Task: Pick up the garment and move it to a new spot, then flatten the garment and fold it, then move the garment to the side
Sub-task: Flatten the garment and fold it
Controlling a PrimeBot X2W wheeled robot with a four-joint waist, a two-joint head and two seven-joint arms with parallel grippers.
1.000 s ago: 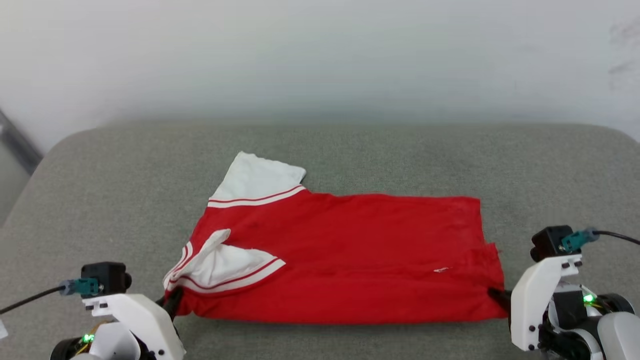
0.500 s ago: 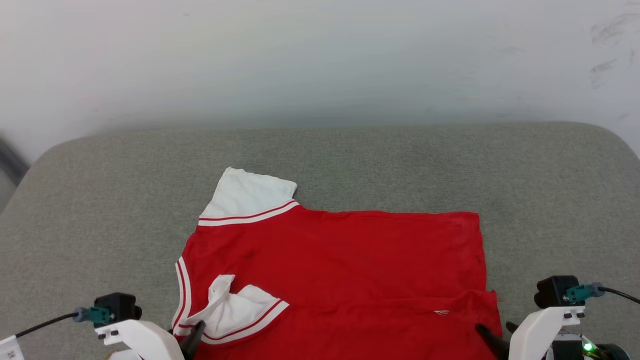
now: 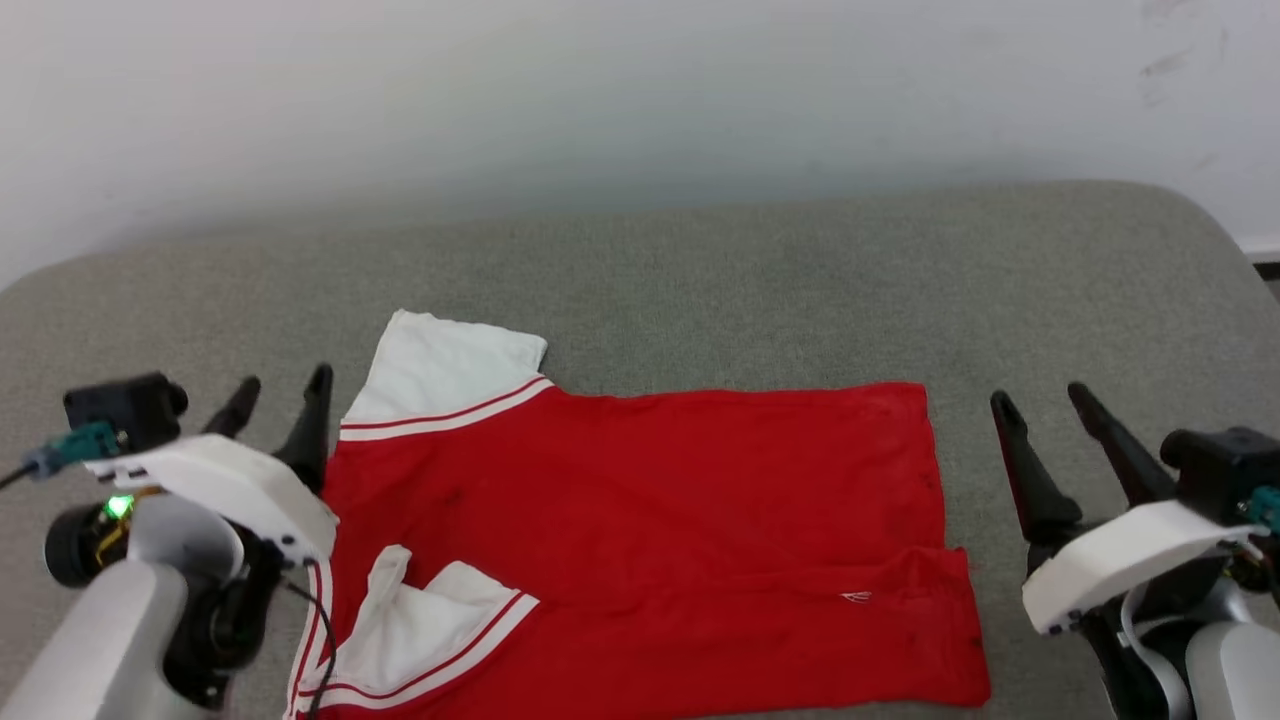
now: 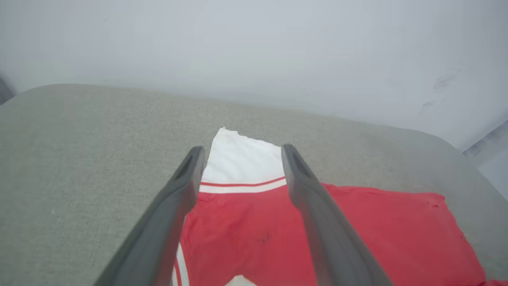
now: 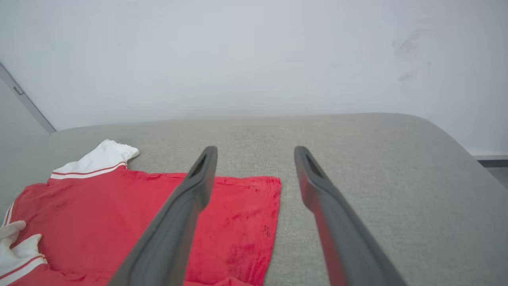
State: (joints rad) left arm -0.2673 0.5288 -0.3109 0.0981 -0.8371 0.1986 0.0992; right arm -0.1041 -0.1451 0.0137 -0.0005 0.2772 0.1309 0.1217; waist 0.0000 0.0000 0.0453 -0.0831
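The garment (image 3: 640, 520), a red jersey T-shirt with white striped sleeves, lies folded lengthwise on the grey cushion, plain red side up. One white sleeve (image 3: 445, 370) sticks out at the far left; the other sleeve (image 3: 420, 630) is folded over the near left corner. My left gripper (image 3: 280, 385) hangs open above the shirt's left edge, empty. In the left wrist view its fingers (image 4: 186, 178) frame the far sleeve (image 4: 244, 161). My right gripper (image 3: 1040, 395) is open and empty, just right of the hem; in the right wrist view the hem corner (image 5: 258, 198) lies between its fingers (image 5: 313, 174).
The grey cushion (image 3: 760, 280) spreads wide beyond the shirt, with rounded corners at the far right (image 3: 1180, 210). A pale wall (image 3: 640, 90) rises right behind it. Bare cushion lies to the right of the hem and behind the shirt.
Both grippers have let go of the shirt's near corners, opened wide and lifted up. The shirt now rests on the cushion. The head camera has shifted, so the whole picture moved.
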